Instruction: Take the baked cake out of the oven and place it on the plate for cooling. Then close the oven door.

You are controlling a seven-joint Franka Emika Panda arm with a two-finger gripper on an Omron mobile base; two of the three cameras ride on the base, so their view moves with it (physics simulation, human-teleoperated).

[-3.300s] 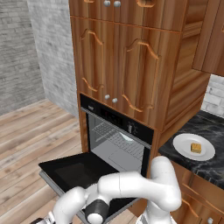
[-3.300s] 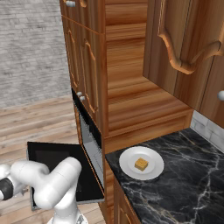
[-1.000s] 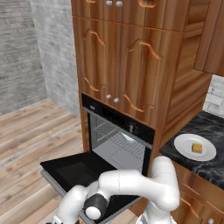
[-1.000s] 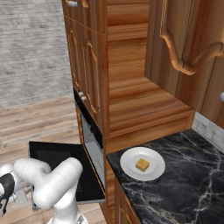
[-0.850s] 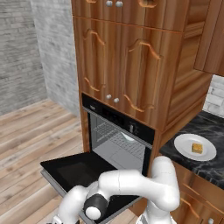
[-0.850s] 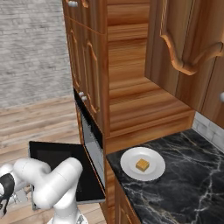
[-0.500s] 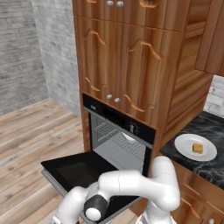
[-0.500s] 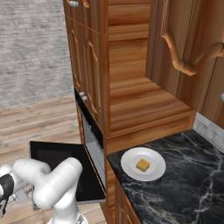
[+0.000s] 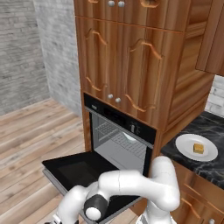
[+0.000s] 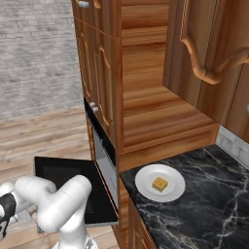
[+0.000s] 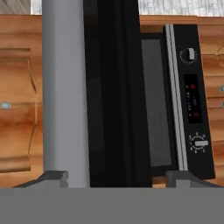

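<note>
On the black counter, we find the cake (image 10: 160, 184) resting on the plate (image 10: 146, 188); the oven (image 9: 124, 144) door (image 9: 83, 169) lies partly lowered. Our gripper (image 11: 116, 179) stands spread, fingers either side of the silver handle (image 11: 64, 96) and door edge, holding nothing. We recommend closing squarely on the bar, then swinging upward; floor alongside offers room.

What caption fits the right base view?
Cake rests on plate; oven door hangs open beside the arm.
</note>
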